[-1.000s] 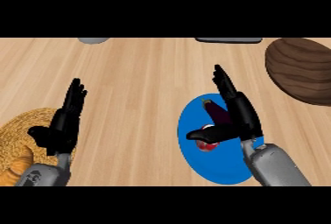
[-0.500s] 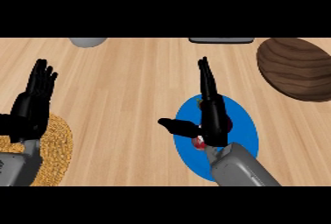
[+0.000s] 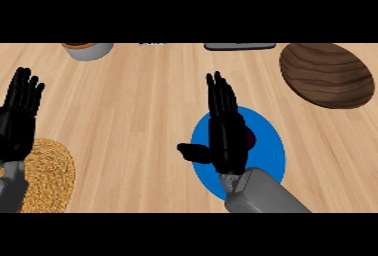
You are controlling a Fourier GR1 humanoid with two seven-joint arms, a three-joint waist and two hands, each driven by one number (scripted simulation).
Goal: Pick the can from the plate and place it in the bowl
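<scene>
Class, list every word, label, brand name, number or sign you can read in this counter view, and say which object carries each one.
None can be read.
The can on the blue plate is mostly hidden behind the right hand; no label shows.
The wooden bowl, woven mat, grey pot and dark flat object at the far edge bear no visible text.

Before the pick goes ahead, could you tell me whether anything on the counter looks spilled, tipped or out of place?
Nothing stands out. The blue plate lies flat, with the open right hand over it hiding most of the dark red can, so whether the can stands upright cannot be told. The wooden bowl sits apart, top right. The open left hand rests at the left edge.
</scene>
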